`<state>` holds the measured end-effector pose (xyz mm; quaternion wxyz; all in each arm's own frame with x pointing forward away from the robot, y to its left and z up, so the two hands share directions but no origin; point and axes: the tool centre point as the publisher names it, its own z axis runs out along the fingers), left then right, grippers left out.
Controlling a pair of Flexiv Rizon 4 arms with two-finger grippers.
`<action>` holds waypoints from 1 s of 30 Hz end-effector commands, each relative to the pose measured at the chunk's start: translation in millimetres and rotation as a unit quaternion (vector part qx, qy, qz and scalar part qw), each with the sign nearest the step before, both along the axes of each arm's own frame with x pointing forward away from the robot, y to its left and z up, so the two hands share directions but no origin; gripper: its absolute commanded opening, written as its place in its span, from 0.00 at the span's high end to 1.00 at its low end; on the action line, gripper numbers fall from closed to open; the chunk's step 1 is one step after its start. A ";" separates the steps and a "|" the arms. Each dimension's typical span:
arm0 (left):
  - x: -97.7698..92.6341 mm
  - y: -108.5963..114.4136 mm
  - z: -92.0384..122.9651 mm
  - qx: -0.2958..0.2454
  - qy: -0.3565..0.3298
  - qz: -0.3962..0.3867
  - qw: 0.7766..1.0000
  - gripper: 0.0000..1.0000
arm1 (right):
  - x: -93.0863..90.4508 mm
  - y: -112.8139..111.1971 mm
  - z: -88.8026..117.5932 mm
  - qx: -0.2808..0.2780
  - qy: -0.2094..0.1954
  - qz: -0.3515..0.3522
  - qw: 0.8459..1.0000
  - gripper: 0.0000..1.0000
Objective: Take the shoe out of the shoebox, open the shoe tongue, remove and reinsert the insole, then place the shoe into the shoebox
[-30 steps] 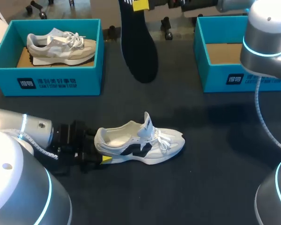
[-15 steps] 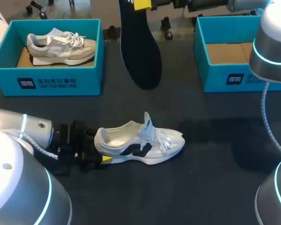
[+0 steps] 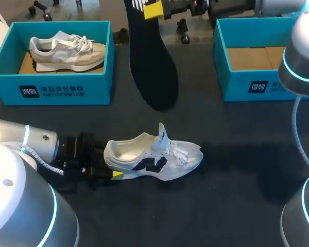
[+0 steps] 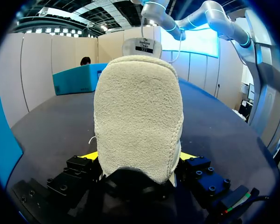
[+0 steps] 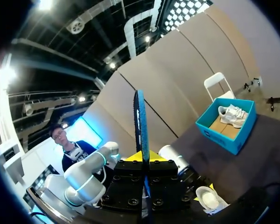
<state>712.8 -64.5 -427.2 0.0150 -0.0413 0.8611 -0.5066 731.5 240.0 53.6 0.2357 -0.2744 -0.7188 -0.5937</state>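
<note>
Head view: right hand pinches insole, long axis 12–6, toe at 6, hanging 12 o'clock of shoe. Shoe lies 9–3 on bench, heel at 9 clamped in left hand.

White shoe stands upright, tongue raised; black insole hangs in the air.

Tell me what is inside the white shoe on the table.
The white shoe shows only pale lining in its opening. The black insole is out, held by the right gripper above the table. The inside of the toe end is hidden under the tongue and laces.
</note>
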 end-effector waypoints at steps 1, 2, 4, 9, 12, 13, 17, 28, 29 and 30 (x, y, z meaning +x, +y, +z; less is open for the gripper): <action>2.6 -3.0 -4.7 0.002 0.001 -0.001 1.000 1.00 | -11.3 -5.6 -7.0 -0.002 -0.007 -0.028 1.000 1.00; 2.6 -3.0 -4.7 0.002 0.001 -0.001 1.000 1.00 | -9.9 -5.9 -8.4 -0.002 -0.013 -0.031 0.999 1.00; 2.6 -3.0 -4.7 0.002 0.001 -0.001 1.000 1.00 | -3.8 -7.1 -7.3 -0.017 -0.054 -0.039 0.998 1.00; 2.6 -3.0 -4.7 0.002 0.001 -0.001 1.000 1.00 | -3.8 -7.1 -7.3 -0.017 -0.054 -0.039 0.998 1.00; 2.6 -3.0 -4.7 0.002 0.001 -0.001 1.000 1.00 | -3.8 -7.1 -7.3 -0.017 -0.054 -0.039 0.998 1.00; 2.6 -3.0 -4.7 0.002 0.001 -0.001 1.000 1.00 | -3.8 -7.1 -7.3 -0.017 -0.054 -0.039 0.998 1.00; 2.6 -3.0 -4.7 0.002 0.001 -0.001 1.000 1.00 | -3.8 -7.1 -7.3 -0.017 -0.054 -0.039 0.998 1.00; 2.6 -3.0 -4.7 0.002 0.001 -0.001 1.000 1.00 | -23.8 -36.4 -5.4 0.018 -0.021 -0.019 0.999 1.00; 2.6 -3.0 -4.7 0.002 0.001 -0.001 1.000 1.00 | -26.6 -39.9 -6.2 0.017 -0.014 -0.020 1.000 1.00; 2.6 -3.0 -4.7 0.002 0.001 -0.001 1.000 1.00 | -29.6 -42.9 -7.1 0.016 -0.010 -0.015 1.000 1.00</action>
